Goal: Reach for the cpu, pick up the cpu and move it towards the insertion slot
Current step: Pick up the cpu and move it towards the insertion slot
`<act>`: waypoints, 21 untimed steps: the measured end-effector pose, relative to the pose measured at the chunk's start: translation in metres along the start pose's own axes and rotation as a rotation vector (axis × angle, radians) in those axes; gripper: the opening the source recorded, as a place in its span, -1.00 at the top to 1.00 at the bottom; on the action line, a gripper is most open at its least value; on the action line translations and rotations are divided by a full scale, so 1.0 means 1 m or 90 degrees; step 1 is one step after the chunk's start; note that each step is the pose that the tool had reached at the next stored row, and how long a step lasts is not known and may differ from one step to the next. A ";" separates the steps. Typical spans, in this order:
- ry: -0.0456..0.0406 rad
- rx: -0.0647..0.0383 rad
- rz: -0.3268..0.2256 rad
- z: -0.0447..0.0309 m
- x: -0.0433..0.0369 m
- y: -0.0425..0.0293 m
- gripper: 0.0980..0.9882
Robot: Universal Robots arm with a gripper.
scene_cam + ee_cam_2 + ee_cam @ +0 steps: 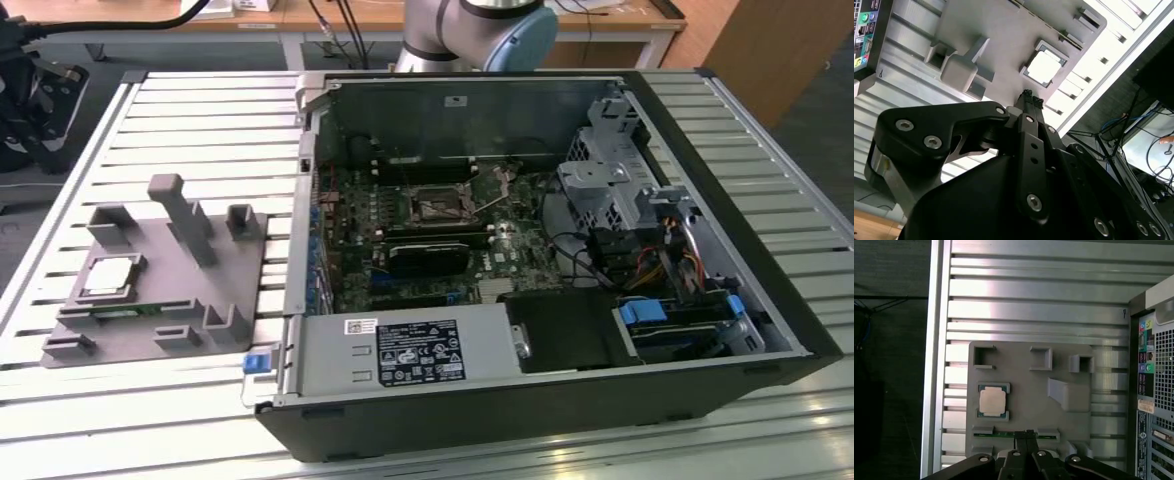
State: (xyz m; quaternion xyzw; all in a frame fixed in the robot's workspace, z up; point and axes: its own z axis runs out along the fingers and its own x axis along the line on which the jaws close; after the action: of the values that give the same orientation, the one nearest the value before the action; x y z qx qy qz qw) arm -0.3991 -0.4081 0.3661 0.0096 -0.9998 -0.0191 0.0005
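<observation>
Cpu lies flat in its recess on the grey fixture, near the fixture's edge farthest from the computer case, untouched. The gripper hangs above the fixture, apart from the chip, its fingers seemingly pressed together on nothing. I judge the reach is in hand. The pickup calls for parted fingers centred over the chip. The insertion slot sits inside the case, well apart.

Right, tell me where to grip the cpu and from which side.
Come straight down from above: the cpu lies flat, face up, in a shallow pocket of the grey fixture. Close the jaws on two opposite edges, probably the pair free of the pocket's raised lips.
</observation>
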 end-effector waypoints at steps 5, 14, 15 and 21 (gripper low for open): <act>0.0000 0.000 0.000 0.0007 0.0003 0.0000 0.98; 0.0000 0.000 0.000 0.0020 0.0011 -0.0001 0.98; -0.0001 0.000 0.000 0.0022 0.0012 0.0000 0.98; -0.0001 0.000 0.000 0.0031 0.0020 -0.0001 0.98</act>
State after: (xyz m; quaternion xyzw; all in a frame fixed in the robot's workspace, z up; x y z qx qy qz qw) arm -0.4012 -0.4081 0.3630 0.0096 -0.9998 -0.0191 0.0004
